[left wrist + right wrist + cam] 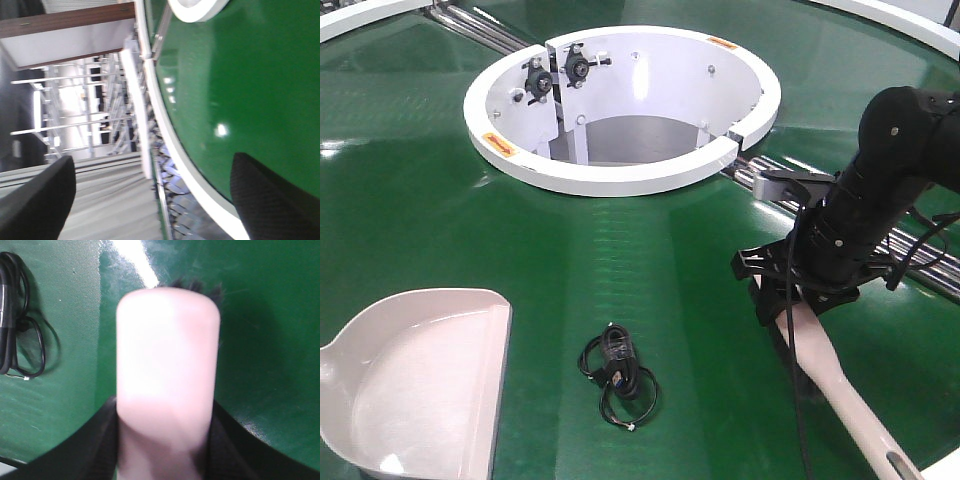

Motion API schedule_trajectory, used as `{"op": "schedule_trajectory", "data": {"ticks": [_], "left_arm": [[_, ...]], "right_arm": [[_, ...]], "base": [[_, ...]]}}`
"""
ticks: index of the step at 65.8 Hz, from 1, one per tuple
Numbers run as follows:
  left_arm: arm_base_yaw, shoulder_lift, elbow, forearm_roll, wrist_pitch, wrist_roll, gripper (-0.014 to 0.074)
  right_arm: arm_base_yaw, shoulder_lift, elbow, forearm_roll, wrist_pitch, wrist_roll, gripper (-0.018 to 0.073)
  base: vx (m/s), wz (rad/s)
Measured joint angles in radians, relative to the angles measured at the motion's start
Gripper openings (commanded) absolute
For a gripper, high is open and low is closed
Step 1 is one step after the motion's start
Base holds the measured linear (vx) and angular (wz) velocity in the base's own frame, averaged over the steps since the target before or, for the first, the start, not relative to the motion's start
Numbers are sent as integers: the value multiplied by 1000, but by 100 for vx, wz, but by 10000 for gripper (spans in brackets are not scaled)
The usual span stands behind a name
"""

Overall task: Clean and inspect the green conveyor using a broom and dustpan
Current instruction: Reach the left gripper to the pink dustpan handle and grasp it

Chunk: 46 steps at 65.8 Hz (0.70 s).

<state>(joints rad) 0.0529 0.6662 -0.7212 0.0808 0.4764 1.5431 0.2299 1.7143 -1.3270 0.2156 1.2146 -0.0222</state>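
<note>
Right hand clamps the broom; left hand is apart, empty. The black cable lies unswept near the dustpan, so sweeping looks barely begun.

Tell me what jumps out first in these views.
The white ring hub opens at the top centre of the green conveyor. At right, the right hand clamps the broom. The dustpan lies lower left, with a coiled black cable between them.
</note>
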Motion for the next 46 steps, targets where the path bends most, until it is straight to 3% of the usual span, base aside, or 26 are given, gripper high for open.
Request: {"op": "schedule_trajectory", "data": {"ticks": [7,17,28,46], "left_arm": [[0,17,-28,18,169,0,584],[0,113,-120,102,497,-15,584],[0,255,-234,171,726,-48,584],[0,497,-290,213,759,-101,584]], "right_arm": [[0,0,0,0,0,0,-5],[0,0,0,1,0,0,-5],[0,0,0,1,0,-2,-5],[0,0,0,1,0,-2,-5]], "base": [[0,0],[0,0],[0,0],[0,0]]}}
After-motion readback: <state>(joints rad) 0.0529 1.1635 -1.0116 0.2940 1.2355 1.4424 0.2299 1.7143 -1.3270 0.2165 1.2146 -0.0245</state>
